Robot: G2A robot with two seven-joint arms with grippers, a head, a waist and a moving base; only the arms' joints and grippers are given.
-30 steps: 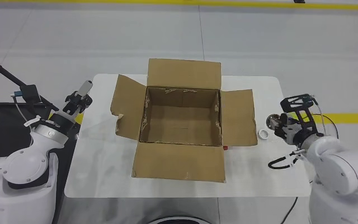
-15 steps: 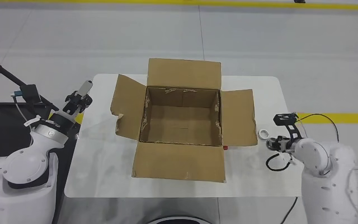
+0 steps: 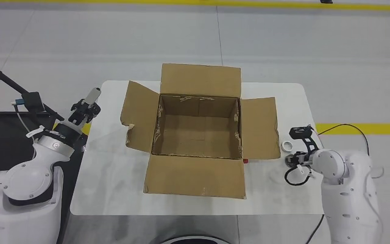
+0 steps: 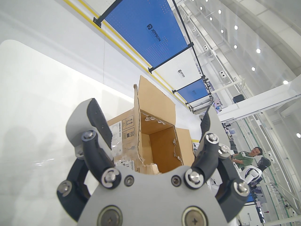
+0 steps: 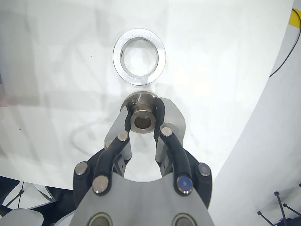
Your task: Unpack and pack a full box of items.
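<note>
The box sits in the middle of the table, and we go first to the right jaws, low over the table on the right of it. They are clamped on a small metal bushing, with the dark pads pressing its narrow collar from both sides. We look straight down its bore, and its wider flange faces the table. We cannot tell whether the flange touches the surface. Just beyond the bushing a flat metal ring lies on the table, apart from it and just beside the edge of the box's right flap.

On the left, the left jaws stand spread wide with nothing between them. Their fingers point toward the box from the table's left edge.

The box itself is plain brown cardboard, standing upright with its mouth facing up and all four flaps folded outward. Its floor is bare. Scraps of torn tape cling along the inner rims, and the left flap has a ragged near corner. From the left wrist view we catch printed labels on its left outer wall. Its long axis runs left to right across the table. A small red object peeks out at the near right corner.
</note>
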